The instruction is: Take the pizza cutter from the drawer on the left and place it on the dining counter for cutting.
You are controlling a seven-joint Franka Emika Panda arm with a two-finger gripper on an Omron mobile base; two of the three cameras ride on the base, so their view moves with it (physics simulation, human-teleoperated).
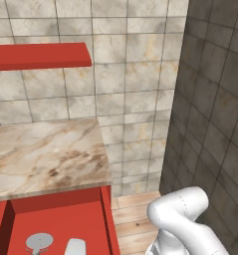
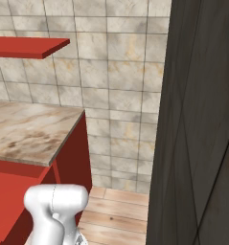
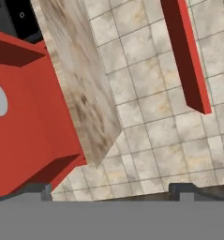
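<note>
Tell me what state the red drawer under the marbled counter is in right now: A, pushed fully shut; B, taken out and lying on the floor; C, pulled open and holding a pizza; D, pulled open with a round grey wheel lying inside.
D: in the left base view the drawer stands open below the counter, and the pizza cutter, its grey wheel showing, lies on the red floor inside.

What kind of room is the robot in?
Most likely a kitchen. There's a marbled stone counter against a tiled wall, a red shelf above it, and an open red drawer below holding a pizza cutter with a round grey wheel.
</note>
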